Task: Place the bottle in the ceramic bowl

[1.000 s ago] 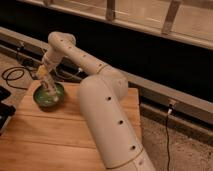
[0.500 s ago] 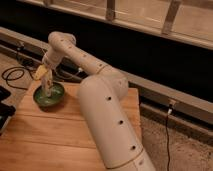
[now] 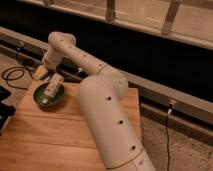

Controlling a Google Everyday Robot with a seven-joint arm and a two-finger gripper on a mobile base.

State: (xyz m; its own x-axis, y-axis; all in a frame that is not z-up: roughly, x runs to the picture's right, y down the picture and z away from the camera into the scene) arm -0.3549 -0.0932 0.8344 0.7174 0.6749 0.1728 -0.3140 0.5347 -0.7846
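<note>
Resting in the bowl [image 3: 48, 96] at the table's [image 3: 60, 140] ten o'clock corner, the bottle [image 3: 53, 88] leans with its top toward twelve o'clock. Just above it, toward eleven, hangs the gripper [image 3: 44, 74]

Green ceramic bowl [image 3: 46, 98] (glossy), whitish bottle [image 3: 51, 89], tan claw [image 3: 42, 73].

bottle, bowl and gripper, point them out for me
bottle [image 3: 53, 88], camera view, on its label, lying in the bowl
bowl [image 3: 39, 100], camera view, on its green rim
gripper [image 3: 42, 71], camera view, above the bowl
</note>
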